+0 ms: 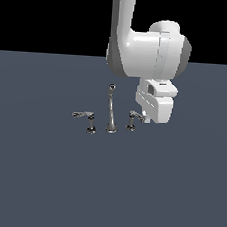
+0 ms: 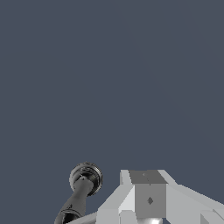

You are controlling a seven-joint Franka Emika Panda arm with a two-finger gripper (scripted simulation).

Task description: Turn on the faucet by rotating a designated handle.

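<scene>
The chrome faucet stands on the dark floor in the exterior view. Its tall tapering spout [image 1: 111, 110] is in the middle. The longer-lever handle [image 1: 85, 117] is on the exterior view's left. The shorter-lever handle [image 1: 134, 117] is on the exterior view's right. My gripper [image 1: 146, 119] hangs low at the outer end of that short lever, touching or almost touching it. Its fingers are mostly hidden behind the white hand. In the wrist view the fingers [image 2: 148, 199] look closed together, with a chrome post and its round base [image 2: 85, 178] beside them.
The flat dark grey floor [image 1: 106, 191] spreads all around the faucet. The white arm [image 1: 148, 46] rises above and behind the short-lever handle. Nothing else shows.
</scene>
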